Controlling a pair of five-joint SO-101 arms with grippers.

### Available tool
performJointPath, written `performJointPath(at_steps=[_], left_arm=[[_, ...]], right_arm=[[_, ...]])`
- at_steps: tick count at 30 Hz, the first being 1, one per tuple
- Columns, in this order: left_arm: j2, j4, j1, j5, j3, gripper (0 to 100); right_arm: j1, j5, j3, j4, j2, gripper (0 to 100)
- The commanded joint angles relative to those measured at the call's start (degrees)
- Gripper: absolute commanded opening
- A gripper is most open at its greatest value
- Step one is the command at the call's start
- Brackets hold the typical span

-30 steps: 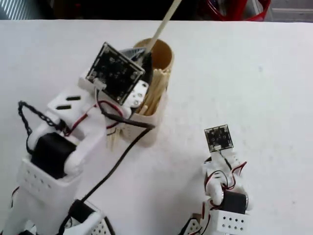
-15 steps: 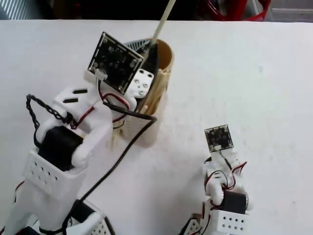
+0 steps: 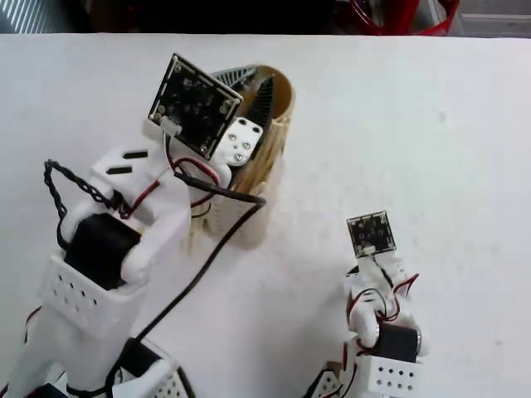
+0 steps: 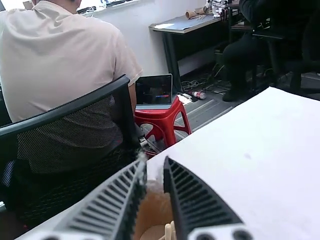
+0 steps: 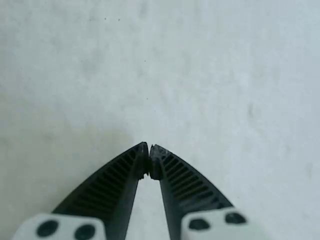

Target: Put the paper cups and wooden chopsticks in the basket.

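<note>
A brown paper cup [image 3: 283, 93] stands upright in a white slatted basket [image 3: 236, 217] at the table's back middle. Pale wooden chopsticks [image 3: 264, 157] lean inside along its near side. My left gripper [image 3: 253, 83] hangs right over the cup's mouth, slightly open with nothing between its fingers. In the left wrist view that gripper [image 4: 155, 162] frames the cup's brown inside [image 4: 152, 215] and chopstick ends [image 4: 170, 231] below it. My right gripper [image 5: 149, 150] is shut, pointing down at bare white table. The right arm [image 3: 377, 282] stands at the front right.
The white table [image 3: 431, 149] stretches wide to the right of the basket. A black cable [image 3: 199, 274] runs from the left arm across the front. Beyond the far edge are a red stool [image 4: 160, 117] and a black chair [image 4: 70, 145].
The long chopstick that stuck up out of my left gripper is gone from it, and the gripper has parted. The left arm shifted slightly toward the cup. The right arm kept still.
</note>
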Motion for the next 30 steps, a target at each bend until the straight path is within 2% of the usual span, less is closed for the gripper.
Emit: performJointPath(at_steps=[1,3,8,12,17,22,25,30], left_arm=[[-0.1,1.3,-4.2,0.1,-2.4,8],[-0.2,4.3,-9.5,0.1,-2.4,8],[0.4,12.7,-27.9,0.1,-1.8,8],[0.7,8.5,-37.8,-1.8,9.8,5],[9.3,-4.4,-39.1,-7.6,28.6,11],[24.1,-12.2,-38.8,-7.1,29.7,13],[32.9,-12.2,-38.3,-7.1,26.2,13],[45.5,-6.2,-35.7,-8.2,17.1,14]], right_arm=[[0.0,-0.1,0.5,-0.7,-0.1,1.8],[0.0,-0.1,0.5,-0.7,-0.1,1.8],[0.0,-0.1,0.5,-0.7,-0.1,1.8],[0.0,-0.1,0.5,-0.7,-0.1,1.8],[0.0,-0.1,0.5,-0.7,-0.1,1.8],[0.0,-0.1,0.5,-0.7,-0.1,1.8],[0.0,-0.1,0.5,-0.7,-0.1,1.8],[0.0,-0.1,0.5,-0.7,-0.1,1.8]])
